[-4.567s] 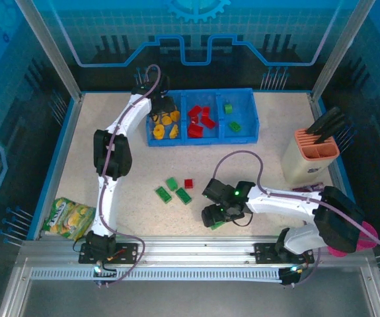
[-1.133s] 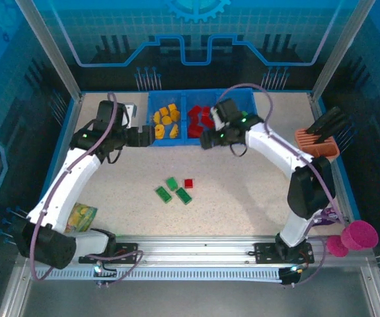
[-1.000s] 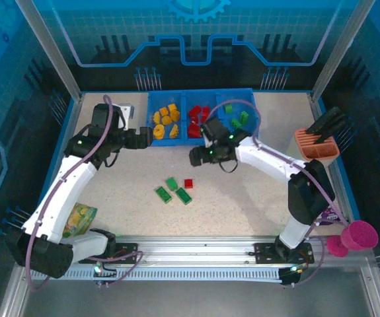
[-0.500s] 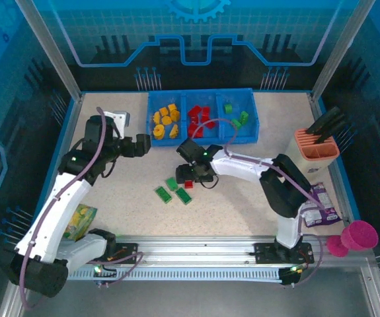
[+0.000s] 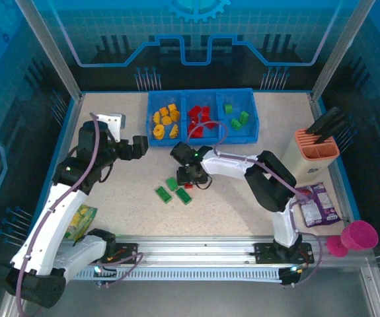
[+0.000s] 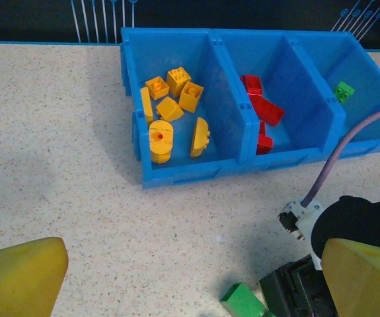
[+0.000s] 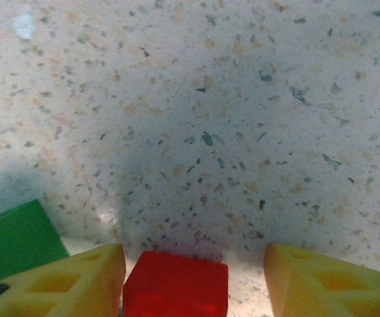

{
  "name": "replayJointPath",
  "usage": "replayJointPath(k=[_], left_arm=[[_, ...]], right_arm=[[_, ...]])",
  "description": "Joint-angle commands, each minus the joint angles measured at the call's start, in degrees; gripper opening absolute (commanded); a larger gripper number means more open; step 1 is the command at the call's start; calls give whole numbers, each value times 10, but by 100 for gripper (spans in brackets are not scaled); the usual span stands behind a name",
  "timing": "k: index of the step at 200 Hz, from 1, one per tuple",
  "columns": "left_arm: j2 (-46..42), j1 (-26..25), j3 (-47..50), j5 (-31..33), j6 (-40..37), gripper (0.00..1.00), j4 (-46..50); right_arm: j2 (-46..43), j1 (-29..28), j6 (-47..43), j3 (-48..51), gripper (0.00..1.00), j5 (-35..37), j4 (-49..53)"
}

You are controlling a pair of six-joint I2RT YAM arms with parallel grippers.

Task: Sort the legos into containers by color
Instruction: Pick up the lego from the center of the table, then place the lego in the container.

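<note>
the right end effector (image 7: 195, 257) sat low over the worktop (image 7: 209, 99) near the middle of the overhead frame. its yellow fingers (image 7: 64, 281) stood apart on either side of a loose red lego (image 7: 175, 290) without clamping it, and a green lego (image 7: 16, 241) lay just beside, at the lower left of the wrist view. the left end effector (image 6: 195, 256) hovered left of the blue tray (image 6: 190, 173) at the top of the frame, its fingers wide apart and holding nothing. the tray held yellow legos (image 6: 170, 109) in its left compartment, red legos (image 6: 261, 112) in the middle and sorted green legos (image 5: 240, 119) on the right.
</note>
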State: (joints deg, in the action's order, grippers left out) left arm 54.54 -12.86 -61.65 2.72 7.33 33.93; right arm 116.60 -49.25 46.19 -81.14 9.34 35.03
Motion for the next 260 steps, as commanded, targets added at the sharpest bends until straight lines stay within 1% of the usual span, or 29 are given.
replayJointPath(k=[1,27,50,82,107,125,156,182,202,231,260], left_arm=[[-9,5,8,14,-9,100,-15],[-8,5,9,22,-13,99,-14],[-1,5,7,32,-18,99,-13],[16,5,5,34,-22,99,-17],[30,5,-1,23,-25,99,-18],[37,5,-1,19,-34,99,-24],[33,5,19,47,-43,99,-51],[28,5,35,42,-57,99,-70],[36,5,32,45,-63,99,-67],[51,5,21,48,-69,99,-58],[50,6,22,54,-72,99,-59]], right_arm=[[28,-13,0,-16,51,3,21],[27,-13,-9,-10,35,16,30],[3,-9,-26,7,29,32,38],[-60,-1,-58,48,28,53,55],[-118,8,-108,58,28,103,82],[-146,29,-158,44,29,123,90],[-161,77,-254,12,30,129,64],[-135,122,-323,-38,31,122,32],[-95,155,-369,-97,31,113,5],[-6,197,-407,-231,31,84,-15],[106,219,-423,-387,31,60,16]])
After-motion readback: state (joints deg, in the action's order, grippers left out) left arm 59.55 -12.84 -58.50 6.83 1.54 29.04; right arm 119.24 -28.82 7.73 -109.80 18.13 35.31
